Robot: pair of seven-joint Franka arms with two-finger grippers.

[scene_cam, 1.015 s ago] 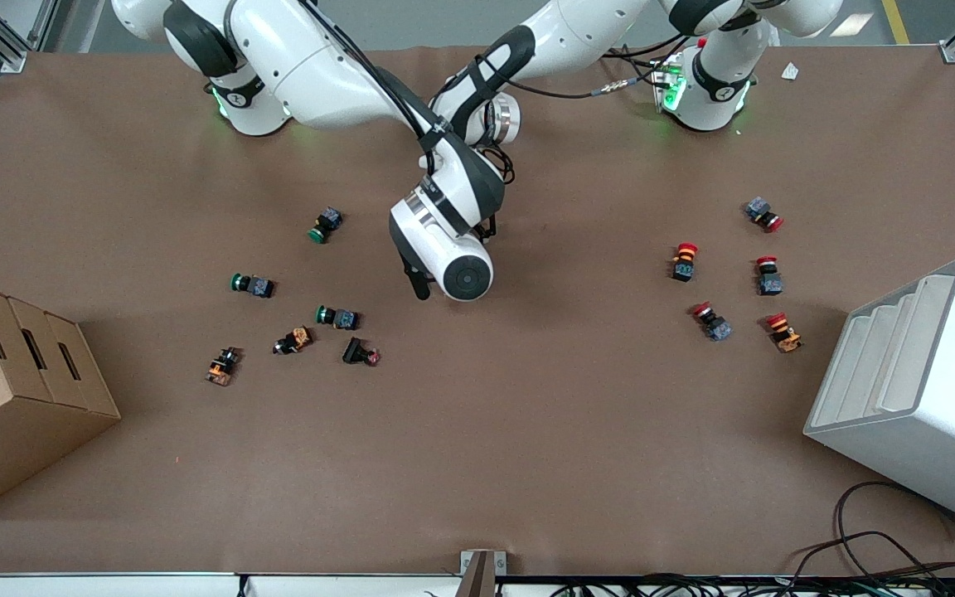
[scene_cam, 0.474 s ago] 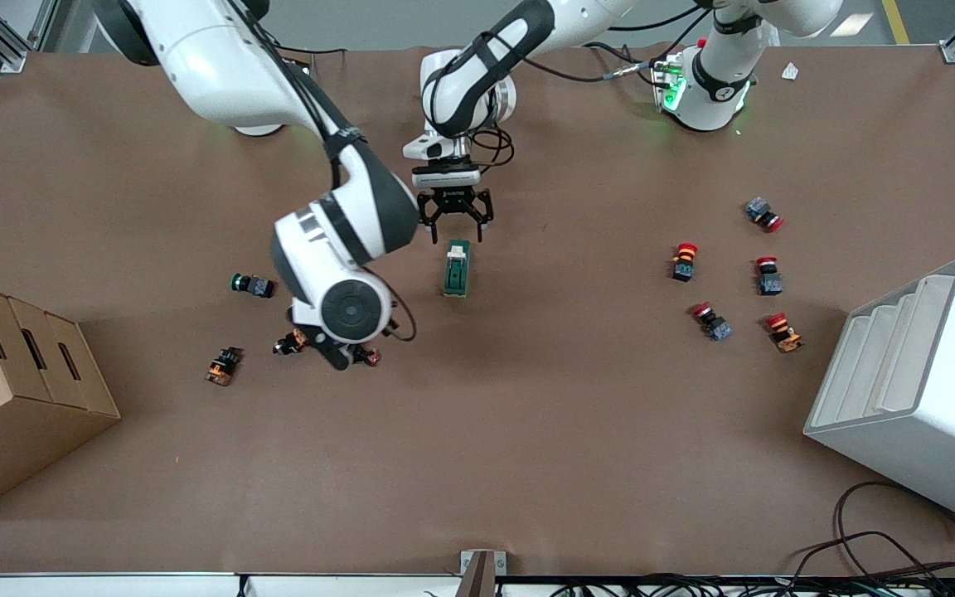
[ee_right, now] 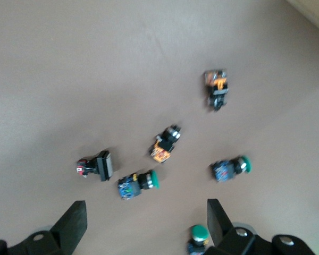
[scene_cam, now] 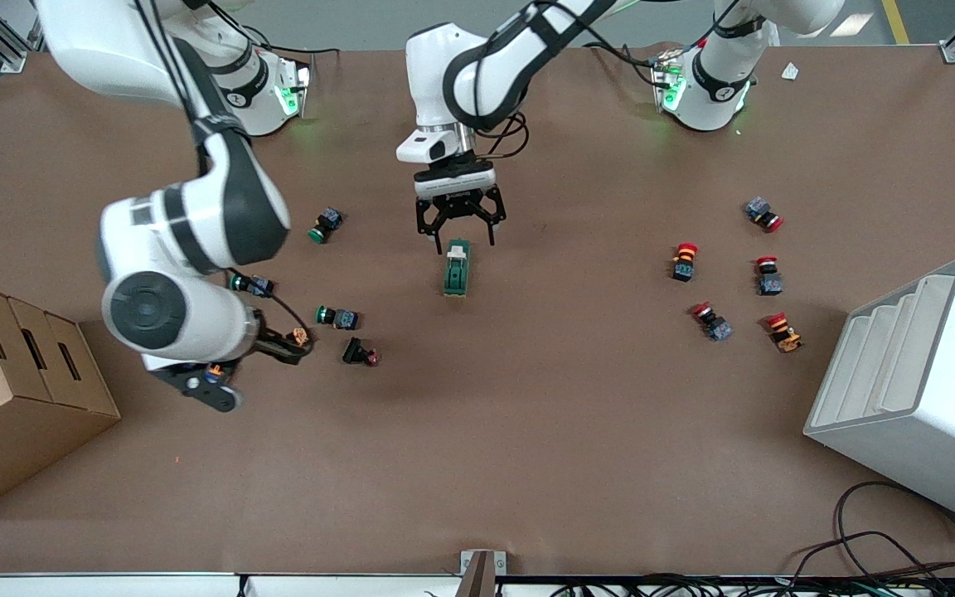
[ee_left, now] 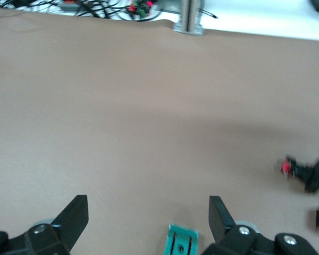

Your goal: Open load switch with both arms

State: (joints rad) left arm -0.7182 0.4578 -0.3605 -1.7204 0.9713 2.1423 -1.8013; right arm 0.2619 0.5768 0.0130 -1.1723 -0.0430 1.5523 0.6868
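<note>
Both grippers are spread empty: the right gripper (scene_cam: 220, 377) has been swung away to the push buttons (scene_cam: 336, 316), the left gripper (scene_cam: 459, 230) kept over the load switch (scene_cam: 456, 269), suggesting release.

Cardboard box (scene_cam: 13, 390), white rack (scene_cam: 917, 390), scattered push buttons (scene_cam: 336, 317).

Dark-green load switch (scene_cam: 456, 271), white lever; brown table (scene_cam: 527, 431); black grippers.
</note>
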